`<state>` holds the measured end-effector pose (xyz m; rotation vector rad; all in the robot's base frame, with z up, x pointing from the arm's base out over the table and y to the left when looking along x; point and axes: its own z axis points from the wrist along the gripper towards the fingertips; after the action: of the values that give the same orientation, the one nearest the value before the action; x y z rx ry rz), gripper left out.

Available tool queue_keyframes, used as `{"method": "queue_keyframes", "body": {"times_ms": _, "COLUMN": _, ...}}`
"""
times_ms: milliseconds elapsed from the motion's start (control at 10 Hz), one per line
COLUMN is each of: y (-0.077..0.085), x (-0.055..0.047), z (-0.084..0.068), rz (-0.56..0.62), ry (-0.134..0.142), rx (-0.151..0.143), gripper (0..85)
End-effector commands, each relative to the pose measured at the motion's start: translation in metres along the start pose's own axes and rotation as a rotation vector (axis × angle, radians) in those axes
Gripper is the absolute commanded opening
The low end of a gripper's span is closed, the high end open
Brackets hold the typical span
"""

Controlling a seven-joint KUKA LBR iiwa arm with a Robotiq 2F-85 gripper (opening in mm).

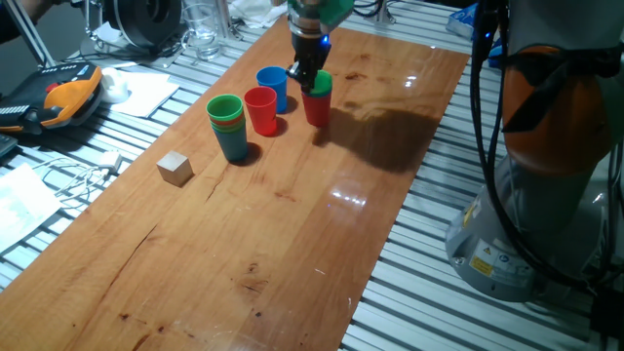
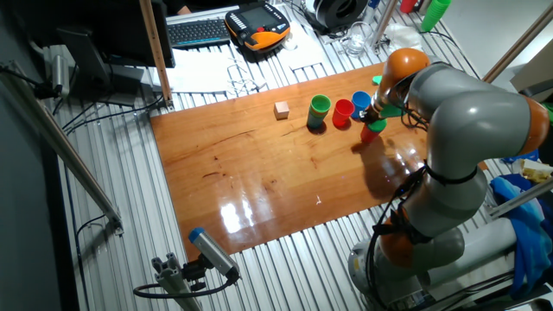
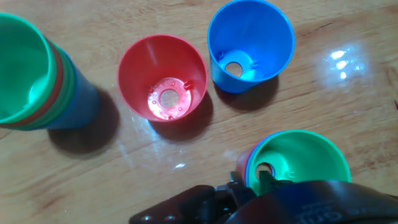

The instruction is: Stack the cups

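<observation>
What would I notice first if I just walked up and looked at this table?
The bright cups bunched at the far end of the wooden table: a tall stack with a green cup on top, then a single red cup and a blue cup. Right beside them the robot's tool reaches down onto a short stack, a green cup in a red one. A small wooden cube sits alone.

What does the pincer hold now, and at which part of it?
The pincer holds nothing, its fingers open at the green cup's rim; this cup sits nested in a red cup.
</observation>
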<state>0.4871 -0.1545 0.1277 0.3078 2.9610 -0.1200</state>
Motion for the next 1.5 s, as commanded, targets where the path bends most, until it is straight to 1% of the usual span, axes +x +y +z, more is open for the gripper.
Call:
{"method": "queue_keyframes", "body": {"times_ms": 0, "y": 0.000, "x": 0.000, "z": 0.002, "rz": 0.001, "ry": -0.001, "rx": 0.000, "gripper": 34.0}}
{"method": "queue_keyframes", "body": {"times_ms": 300, "y": 0.000, "x": 0.000, "z": 0.017, "rz": -0.005, "ry": -0.018, "rx": -0.010, "gripper": 34.0}}
{"method": "queue_keyframes", "body": {"times_ms": 400, "y": 0.000, "x": 0.000, "z": 0.019, "rz": -0.016, "ry": -0.018, "rx": -0.010, "gripper": 17.0}}
{"method": "queue_keyframes", "body": {"times_ms": 500, "y": 0.000, "x": 0.000, "z": 0.019, "rz": -0.027, "ry": -0.019, "rx": -0.007, "gripper": 17.0}}
{"method": "queue_keyframes", "body": {"times_ms": 700, "y": -0.001, "x": 0.000, "z": 0.023, "rz": -0.050, "ry": -0.015, "rx": -0.007, "gripper": 17.0}}
{"method": "queue_keyframes", "body": {"times_ms": 800, "y": -0.001, "x": 0.000, "z": 0.025, "rz": -0.051, "ry": -0.018, "rx": -0.009, "gripper": 17.0}}
{"method": "queue_keyframes", "body": {"times_ms": 900, "y": -0.002, "x": 0.000, "z": 0.027, "rz": -0.061, "ry": -0.023, "rx": -0.009, "gripper": 0.0}}
{"method": "queue_keyframes", "body": {"times_ms": 1000, "y": -0.002, "x": 0.000, "z": 0.027, "rz": -0.084, "ry": -0.016, "rx": -0.013, "gripper": 0.0}}
{"method": "queue_keyframes", "body": {"times_ms": 1100, "y": -0.003, "x": -0.003, "z": 0.021, "rz": -0.099, "ry": -0.002, "rx": -0.015, "gripper": 0.0}}
{"method": "queue_keyframes", "body": {"times_ms": 1200, "y": -0.004, "x": -0.006, "z": 0.013, "rz": -0.100, "ry": 0.021, "rx": -0.019, "gripper": 0.0}}
{"method": "queue_keyframes", "body": {"times_ms": 1400, "y": -0.007, "x": -0.015, "z": -0.010, "rz": -0.098, "ry": 0.061, "rx": -0.028, "gripper": 0.0}}
